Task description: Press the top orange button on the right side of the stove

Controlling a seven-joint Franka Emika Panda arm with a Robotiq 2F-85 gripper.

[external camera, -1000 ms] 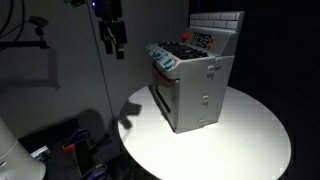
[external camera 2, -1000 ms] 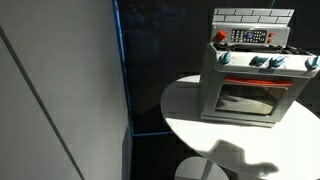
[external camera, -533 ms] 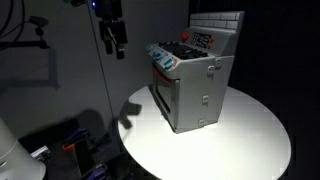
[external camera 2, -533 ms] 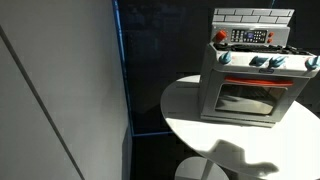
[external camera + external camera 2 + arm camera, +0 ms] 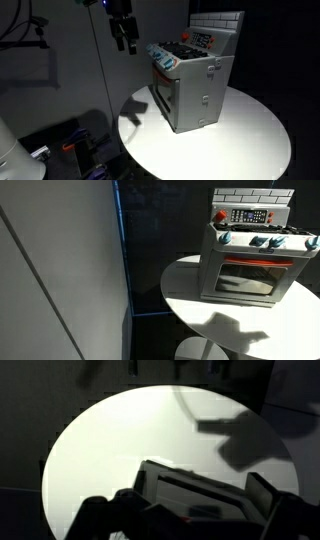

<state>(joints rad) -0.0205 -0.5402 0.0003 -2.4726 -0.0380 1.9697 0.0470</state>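
Observation:
The stove (image 5: 195, 82) is a small grey box with a white tiled back panel, standing on a round white table (image 5: 250, 140). In both exterior views its dark top carries red-orange controls (image 5: 222, 217) and a small control panel (image 5: 250, 217). My gripper (image 5: 123, 32) hangs in the air above the table's edge, beside the stove's front and apart from it. It looks open and empty. In the wrist view the stove (image 5: 190, 495) lies low in the picture between my dark fingers (image 5: 190, 515). The buttons are too small to tell apart.
The table (image 5: 190, 295) has bare room in front of the stove (image 5: 255, 255) and around it (image 5: 120, 430). A tall grey panel (image 5: 60, 270) stands beside the table. Dark equipment and cables (image 5: 70, 145) lie on the floor below. My arm's shadow (image 5: 240, 435) falls on the table.
My gripper has moved sideways towards the stove and a little higher. Its shadow on the table has shifted with it. The stove has not moved.

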